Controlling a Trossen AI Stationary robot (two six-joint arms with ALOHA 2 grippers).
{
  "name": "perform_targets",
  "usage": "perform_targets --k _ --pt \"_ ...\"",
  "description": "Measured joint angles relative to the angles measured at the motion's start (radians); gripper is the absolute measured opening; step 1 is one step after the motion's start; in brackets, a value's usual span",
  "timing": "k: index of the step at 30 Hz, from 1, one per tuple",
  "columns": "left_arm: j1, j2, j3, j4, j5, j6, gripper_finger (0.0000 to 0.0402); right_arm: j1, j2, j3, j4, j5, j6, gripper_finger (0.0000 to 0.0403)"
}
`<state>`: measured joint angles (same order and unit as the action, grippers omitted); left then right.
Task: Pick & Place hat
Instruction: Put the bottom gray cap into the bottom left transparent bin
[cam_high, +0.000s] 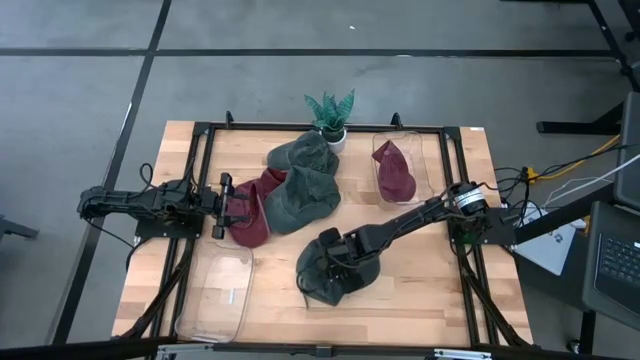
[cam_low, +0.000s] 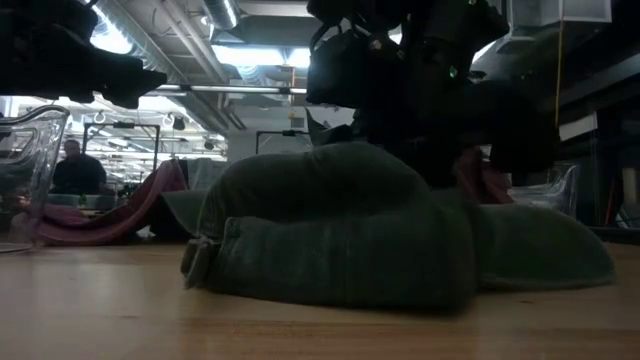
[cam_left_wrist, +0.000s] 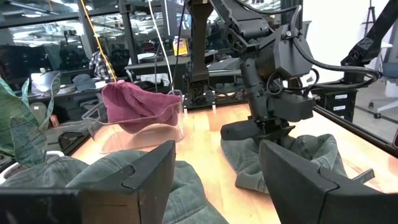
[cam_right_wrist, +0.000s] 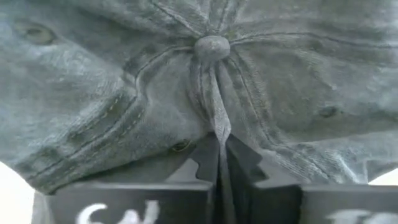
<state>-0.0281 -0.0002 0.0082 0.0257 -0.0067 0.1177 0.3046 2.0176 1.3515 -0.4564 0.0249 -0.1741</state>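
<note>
So the right gripper (cam_high: 328, 262) is down on the dark green hat (cam_high: 335, 275) sitting low and centre in the overhead frame, on the bare wood of the table (cam_high: 420, 290). Its wrist cam shows it best: the two fingers (cam_right_wrist: 205, 163) are squeezed almost completely together with a fold of that hat's (cam_right_wrist: 155, 93) fabric pinched between them, right below the little button on the crown. From table height the same hat (cam_low: 340, 235) fills the middle of the frame, lying flat on the wood with the arm dark above it. The left gripper (cam_high: 232, 205) sits at middle left of the overhead shot, spread wide with nothing in it, its tips right at the edge of a maroon hat (cam_high: 252, 215). In its own camera the fingers (cam_left_wrist: 140, 177) stand well apart. Just right of that there's a pile of two more green hats (cam_high: 300, 180) in the upper middle, touching the maroon one. A small potted plant (cam_high: 331, 115) stands at top centre, just beside the pile. A clear bin (cam_high: 421, 160) in the upper right holds another maroon hat (cam_high: 394, 170), and a second clear bin (cam_high: 215, 295) is at the lower left. A person (cam_low: 78, 170) shows far back at the left of the low view
</note>
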Motion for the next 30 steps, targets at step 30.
perform_targets --k 30 --pt "0.0 0.0 0.0 0.0 0.0 0.0 0.023 -0.12 -0.472 0.032 -0.006 -0.292 0.271 0.0004"
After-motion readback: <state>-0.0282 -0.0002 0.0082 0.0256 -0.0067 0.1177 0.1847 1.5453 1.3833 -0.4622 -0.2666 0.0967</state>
